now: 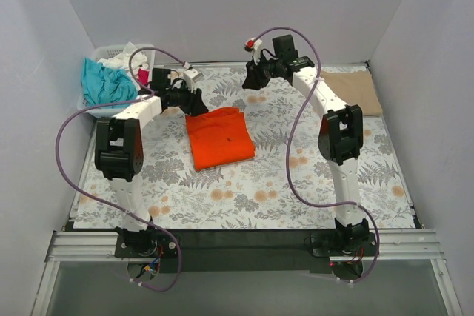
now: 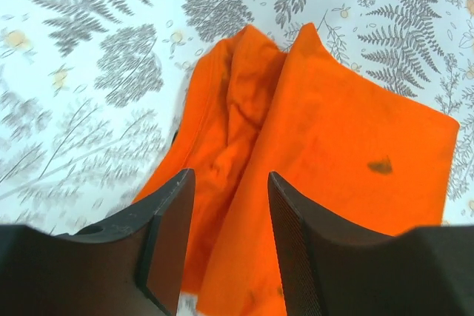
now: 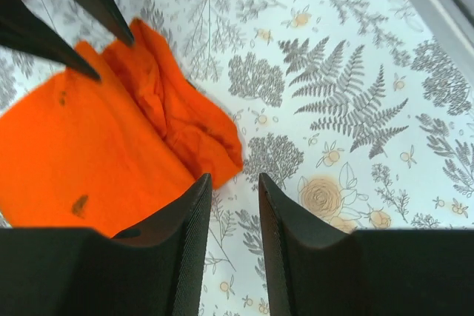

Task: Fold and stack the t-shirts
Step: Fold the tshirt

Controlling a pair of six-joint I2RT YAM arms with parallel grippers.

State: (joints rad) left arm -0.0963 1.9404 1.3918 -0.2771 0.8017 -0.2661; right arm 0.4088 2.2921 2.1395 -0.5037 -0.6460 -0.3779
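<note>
**Both pincers open at the far edge of the orange t-shirt**

The left pincer (image 2: 230,183) has its jaws apart and empty, directly above the orange t-shirt (image 2: 348,146). The shirt is folded to a rough rectangle, smooth at the front, bunched at its far edge, with a small dark spot. The right pincer (image 3: 234,179), also open and empty, hangs just right of the shirt's rumpled corner. Bare fern-print table (image 3: 348,109) spreads ahead of it. Farther off, a folded tan t-shirt (image 1: 354,92) lies right of it. A white basket (image 1: 148,51) holding a teal t-shirt (image 1: 100,83) stands left of the left pincer.
</note>
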